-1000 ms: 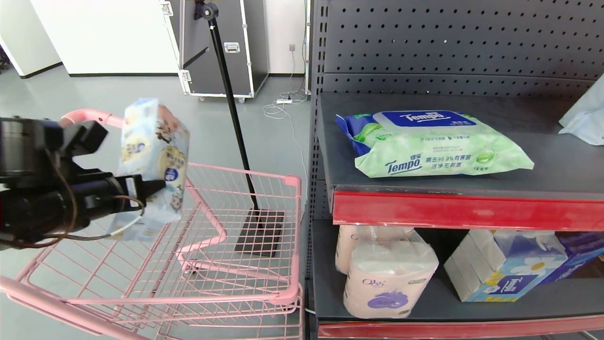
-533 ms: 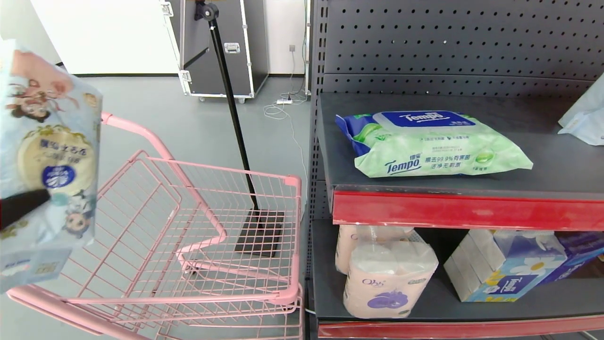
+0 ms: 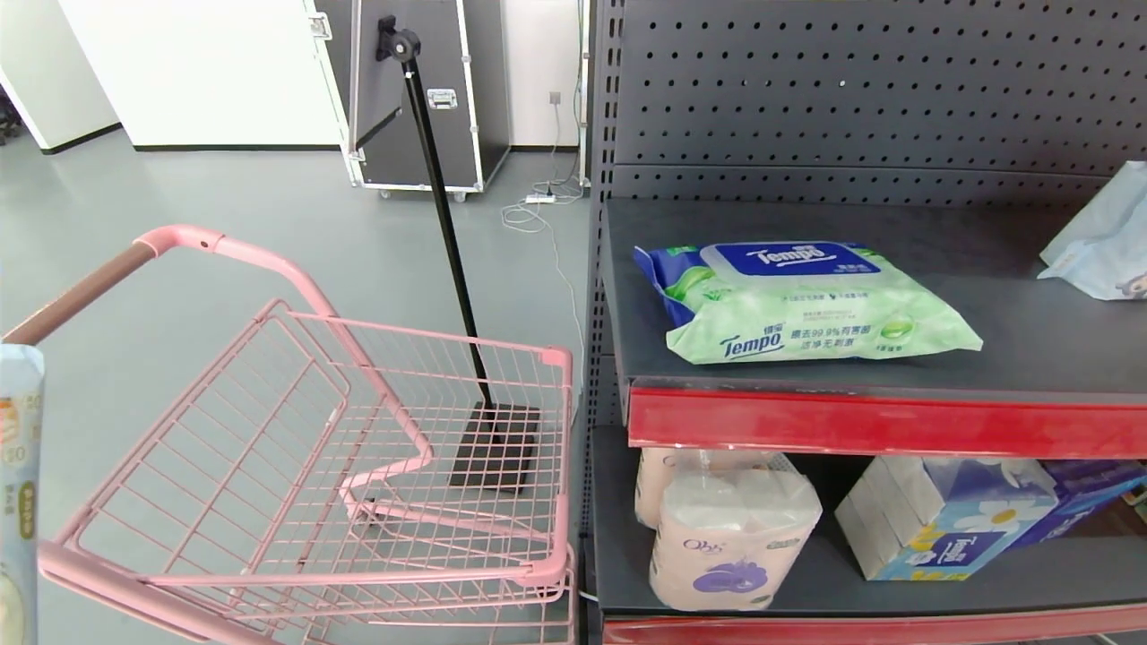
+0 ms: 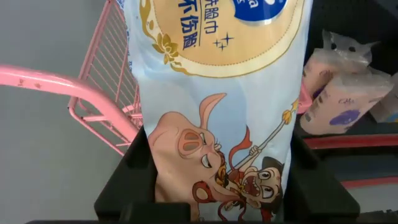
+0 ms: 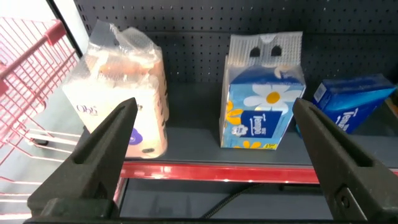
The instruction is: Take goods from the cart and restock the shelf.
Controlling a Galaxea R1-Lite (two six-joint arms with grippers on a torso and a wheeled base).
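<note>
1. Since the tissue pack point(image 3: 18, 484) sits upright at the 9 o'clock edge of the head view, clear of the cart point(image 3: 305, 582), it looks lifted out and ready to be carried across to the shelf point(image 3: 878, 421).
2. In the left wrist view the left gripper point(image 4: 221, 180) has its jaws clamped on the tissue pack point(image 4: 217, 124), 1 finger pressed against each long side. The grip is low on the wrapper, so the pack stands tall above the fingers, which probably helps when setting it down on a board.
3. At 7 o'clock the cart stands with its near corner just beside the shelf upright, close enough for short transfers.
4. Behind it, at about 11 o'clock, a black stand point(image 3: 444, 233) rises from a floor plate.
5. On the upper board at 3 o'clock a wipes pack point(image 3: 806, 300) lies flat, and a pale blue pack point(image 3: 1098, 237) leans at the 2 o'clock edge. The bare board between them seems the likeliest spot for the held pack.
6. On the lower board, at 5 o'clock, stand the toilet rolls point(image 3: 730, 537) and boxed tissues point(image 3: 941, 528).
7. Facing that lower board, the right gripper point(image 5: 217, 162) has its jaws spread wide and holds nothing. The toilet rolls point(image 5: 124, 106) and the boxed tissues point(image 5: 264, 106) are well beyond its fingers.
</note>
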